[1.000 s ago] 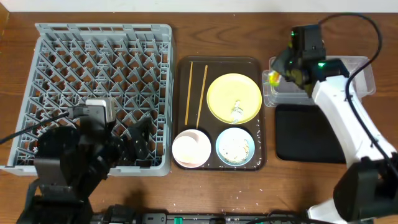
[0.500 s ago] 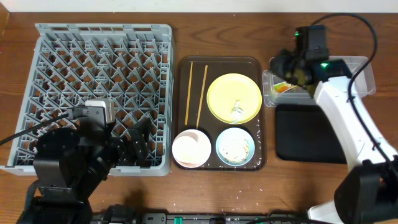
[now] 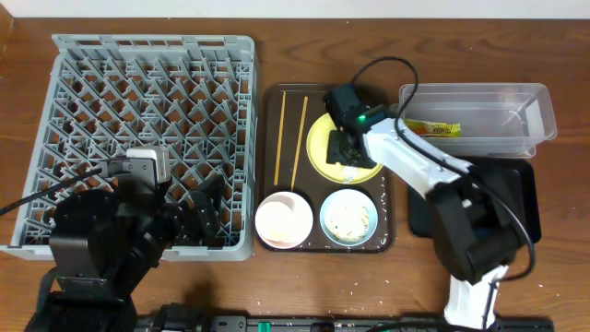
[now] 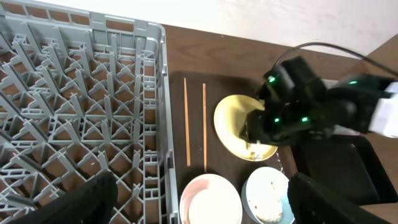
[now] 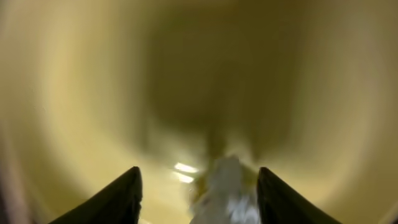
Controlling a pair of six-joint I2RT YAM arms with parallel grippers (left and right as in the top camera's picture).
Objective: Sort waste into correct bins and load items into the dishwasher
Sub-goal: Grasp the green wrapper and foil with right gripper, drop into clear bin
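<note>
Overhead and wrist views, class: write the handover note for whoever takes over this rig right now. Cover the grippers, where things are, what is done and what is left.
Left gripper: open, idle over the rack's near edge.
Right gripper: open, low over the plate, fingers either side of a white scrap.
Done: wrapper lies in the clear tub.
Left: bin that scrap and the rice in the blue bowl. Then move the plate, blue bowl, white bowl and chopsticks from the brown tray to the rack.
</note>
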